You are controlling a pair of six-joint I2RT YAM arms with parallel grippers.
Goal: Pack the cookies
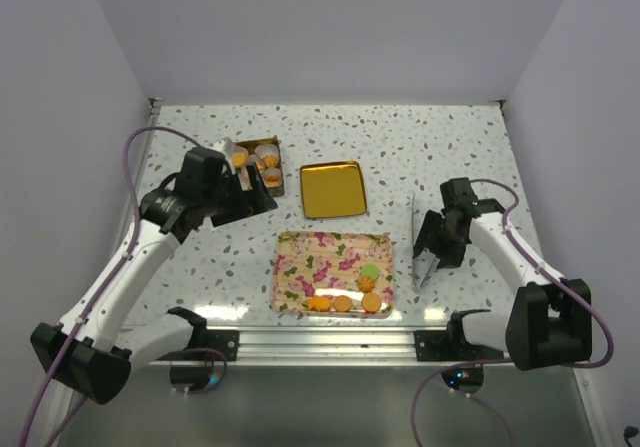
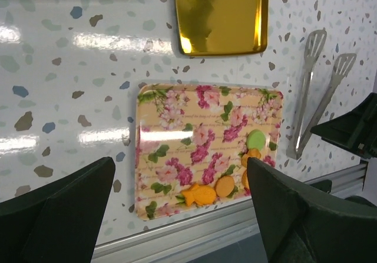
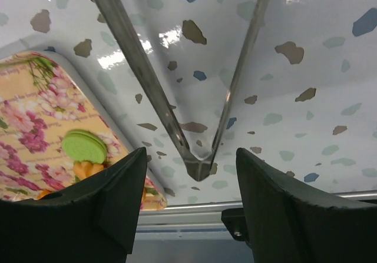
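At the near edge of the white speckled surface (image 1: pixel 450 147) lies a rectangular pink-flowered tray (image 1: pixel 300 262). The cookies (image 1: pixel 345 303), several small orange-brown ones and a pale green round one (image 1: pixel 371 270), cluster in its near right corner. Just right of the tray, slim metal tongs (image 2: pixel 303 98) lie flat on the surface. The jaws of the right arm (image 1: pixel 432 257) stand released on either side of the tongs' joined end, gripping nothing. Farther back is a shiny gold rectangular tray (image 1: pixel 333 188). Beyond it to the left, a dark shallow box (image 1: pixel 282 167) holds white paper cups (image 1: pixel 266 154) with more orange cookies inside. The jaws of the left arm (image 1: pixel 245 202) are spread wide beside this box, holding nothing.
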